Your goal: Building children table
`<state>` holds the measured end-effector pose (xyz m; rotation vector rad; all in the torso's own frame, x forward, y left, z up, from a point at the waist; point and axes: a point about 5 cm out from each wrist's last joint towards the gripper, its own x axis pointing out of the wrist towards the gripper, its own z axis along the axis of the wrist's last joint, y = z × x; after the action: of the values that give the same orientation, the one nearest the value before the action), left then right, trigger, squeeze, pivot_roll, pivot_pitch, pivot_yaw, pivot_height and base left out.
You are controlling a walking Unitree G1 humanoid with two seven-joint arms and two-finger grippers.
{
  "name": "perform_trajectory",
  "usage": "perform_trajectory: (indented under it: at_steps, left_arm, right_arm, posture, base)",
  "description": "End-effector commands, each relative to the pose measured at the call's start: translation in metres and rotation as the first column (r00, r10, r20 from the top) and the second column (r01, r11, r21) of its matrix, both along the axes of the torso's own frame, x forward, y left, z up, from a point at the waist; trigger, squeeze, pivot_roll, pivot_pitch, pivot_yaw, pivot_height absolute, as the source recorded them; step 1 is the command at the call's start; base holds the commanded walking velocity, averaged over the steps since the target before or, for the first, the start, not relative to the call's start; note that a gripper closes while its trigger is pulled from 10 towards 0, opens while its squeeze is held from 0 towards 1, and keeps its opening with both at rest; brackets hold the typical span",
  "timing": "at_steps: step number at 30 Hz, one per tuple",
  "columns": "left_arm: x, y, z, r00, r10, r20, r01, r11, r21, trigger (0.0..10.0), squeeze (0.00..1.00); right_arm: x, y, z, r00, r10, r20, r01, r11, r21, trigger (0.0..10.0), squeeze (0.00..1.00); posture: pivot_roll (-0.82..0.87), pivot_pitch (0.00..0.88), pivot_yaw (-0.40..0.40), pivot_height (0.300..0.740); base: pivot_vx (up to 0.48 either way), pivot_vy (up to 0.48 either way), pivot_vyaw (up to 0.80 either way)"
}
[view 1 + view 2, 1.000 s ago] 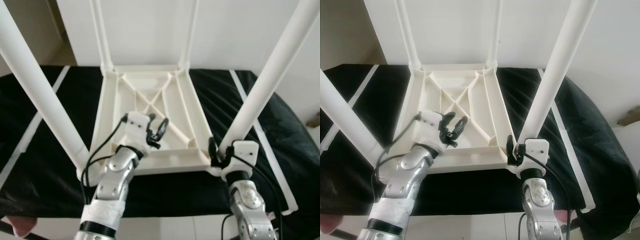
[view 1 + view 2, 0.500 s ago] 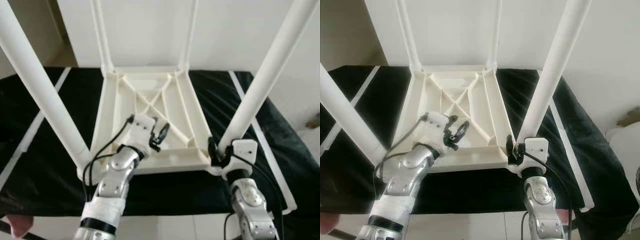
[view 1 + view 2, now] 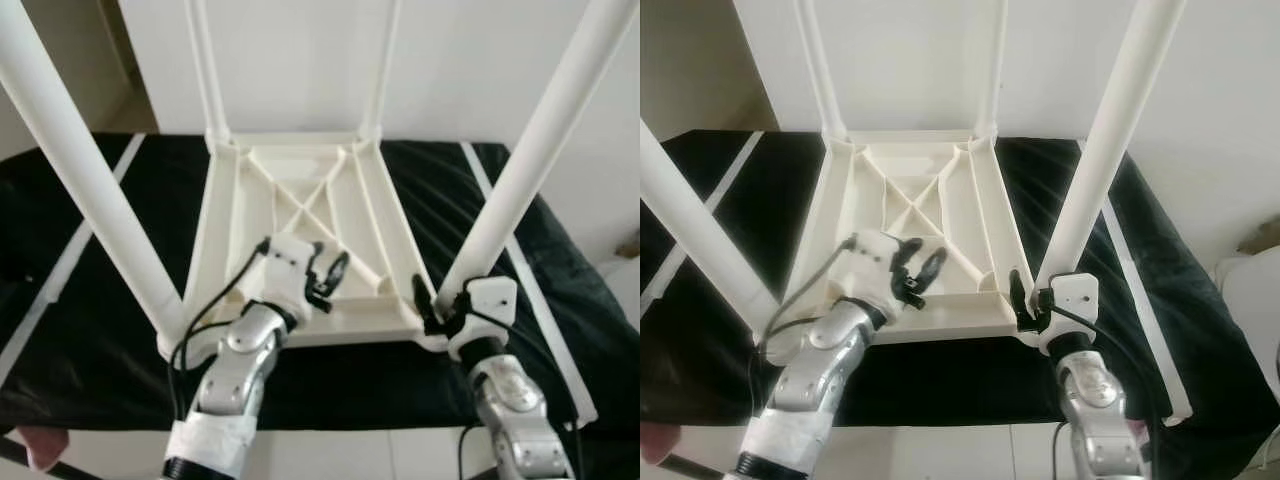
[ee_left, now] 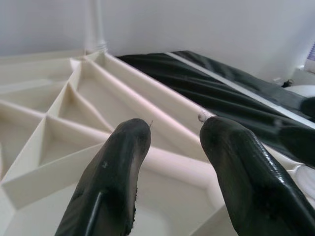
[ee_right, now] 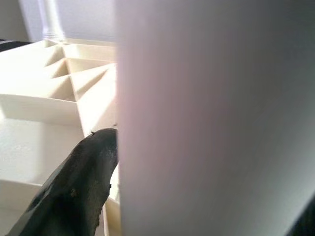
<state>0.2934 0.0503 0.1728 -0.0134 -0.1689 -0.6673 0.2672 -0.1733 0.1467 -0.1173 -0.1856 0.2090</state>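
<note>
A white plastic children's table (image 3: 296,195) lies upside down on a black cloth, its ribbed underside facing up and its legs pointing upward. My left gripper (image 3: 328,278) hovers open just above the ribs near the front edge; the left wrist view shows its fingers (image 4: 115,172) apart over a rib compartment (image 4: 59,108). My right gripper (image 3: 432,306) sits at the base of the near right leg (image 3: 540,150), at the table's front right corner. In the right wrist view that leg (image 5: 211,118) stands between the fingers, one finger (image 5: 78,187) pressed against its side.
The near left leg (image 3: 80,180) rises steeply on the left; two thin far legs (image 3: 205,70) stand by the white wall. The black cloth (image 3: 90,330) has white stripes along both sides. A pale rounded object (image 3: 1250,290) sits at the far right.
My left gripper has shifted a little to the right and toward the table's front edge, staying open. The right gripper stays at the leg's base. The camera shifted slightly.
</note>
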Motion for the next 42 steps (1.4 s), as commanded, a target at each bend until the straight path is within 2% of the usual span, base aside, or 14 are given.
perform_trajectory:
  at_steps: [1,5,10,11,12,14,15,26,31,35,38,39,40,42]
  left_arm:
    - [-0.009,-0.007,-0.003,0.986,-0.165,0.016,0.164,0.985,0.055,10.0,0.00]
    - [-0.011,-0.010,-0.007,0.983,-0.183,0.002,0.182,0.980,0.083,10.0,0.00]
    - [-0.013,-0.012,-0.010,0.982,-0.184,-0.041,0.186,0.981,0.051,10.0,0.00]
    - [-0.019,-0.015,-0.013,0.977,-0.202,-0.069,0.205,0.978,0.043,10.0,0.00]
    - [-0.022,-0.017,-0.014,0.974,-0.216,-0.070,0.220,0.974,0.053,10.0,0.00]
    - [-0.024,-0.018,-0.015,0.972,-0.225,-0.067,0.229,0.971,0.063,10.0,0.00]
    - [-0.026,-0.019,-0.015,0.971,-0.231,-0.068,0.235,0.970,0.066,10.0,0.00]
    - [-0.025,-0.023,-0.017,0.971,-0.226,-0.078,0.231,0.970,0.070,10.0,0.00]
    - [-0.027,-0.022,-0.019,0.974,-0.206,-0.091,0.212,0.975,0.063,10.0,0.00]
    - [-0.026,-0.022,-0.019,0.975,-0.202,-0.092,0.208,0.976,0.061,10.0,0.00]
    - [-0.025,-0.022,-0.019,0.977,-0.193,-0.089,0.199,0.978,0.063,10.0,0.00]
    - [-0.025,-0.022,-0.019,0.977,-0.193,-0.089,0.199,0.978,0.063,10.0,0.00]
    - [-0.025,-0.022,-0.018,0.977,-0.194,-0.087,0.199,0.978,0.062,10.0,0.00]
    - [-0.025,-0.022,-0.018,0.977,-0.194,-0.086,0.200,0.978,0.061,10.0,0.00]
  right_arm:
    - [0.001,0.000,-0.002,0.999,0.045,-0.007,-0.045,0.999,-0.012,10.0,0.00]
    - [0.003,-0.002,-0.003,0.990,0.136,-0.036,-0.138,0.990,-0.044,10.0,0.00]
    - [0.003,-0.003,-0.004,0.978,0.200,-0.061,-0.204,0.976,-0.077,10.0,0.00]
    - [0.003,-0.003,-0.006,0.969,0.234,-0.078,-0.241,0.966,-0.098,10.0,0.00]
    - [0.004,-0.004,-0.006,0.966,0.245,-0.084,-0.254,0.961,-0.106,5.0,0.00]
    - [0.004,-0.004,-0.007,0.964,0.251,-0.087,-0.260,0.959,-0.110,5.0,0.00]
    - [0.005,-0.006,-0.007,0.963,0.254,-0.090,-0.263,0.958,-0.110,0.0,0.00]
    - [0.005,-0.008,-0.006,0.974,0.209,-0.081,-0.214,0.975,-0.057,0.0,0.00]
    - [0.001,0.001,-0.008,0.996,0.060,-0.063,-0.059,0.998,0.015,0.0,0.00]
    - [0.000,0.002,-0.010,0.998,0.013,-0.061,-0.011,0.999,0.030,0.0,0.00]
    - [-0.001,0.005,-0.017,0.982,-0.159,-0.101,0.169,0.981,0.096,0.0,0.00]
    - [-0.001,0.005,-0.017,0.982,-0.159,-0.101,0.169,0.981,0.096,0.0,0.00]
    - [-0.001,0.010,-0.020,0.961,-0.243,-0.132,0.258,0.959,0.114,0.0,0.00]
    - [-0.001,0.013,-0.021,0.951,-0.275,-0.144,0.293,0.949,0.120,0.0,0.00]
  posture:
    - [-0.14,0.063,0.014,0.740]
    - [-0.14,0.058,0.016,0.740]
    - [-0.13,0.064,0.015,0.740]
    - [-0.13,0.066,0.016,0.740]
    - [-0.13,0.066,0.016,0.740]
    - [-0.13,0.066,0.016,0.740]
    - [-0.13,0.066,0.018,0.740]
    - [-0.14,0.075,0.022,0.740]
    - [-0.15,0.078,0.019,0.740]
    - [-0.15,0.078,0.019,0.740]
    - [-0.15,0.076,0.018,0.740]
    - [-0.15,0.076,0.018,0.740]
    - [-0.14,0.076,0.018,0.740]
    - [-0.14,0.076,0.018,0.740]
  base:
    - [0.000,0.000,0.00]
    - [0.000,0.000,0.00]
    - [0.000,0.000,0.00]
    - [0.000,0.000,0.00]
    - [0.000,0.000,0.00]
    - [0.000,0.000,0.00]
    - [0.000,0.000,0.00]
    - [0.000,0.000,0.00]
    - [0.000,0.000,0.00]
    - [0.000,0.000,0.00]
    - [0.000,0.000,0.00]
    - [0.000,0.000,0.00]
    - [0.000,0.000,0.00]
    - [0.000,0.000,0.00]
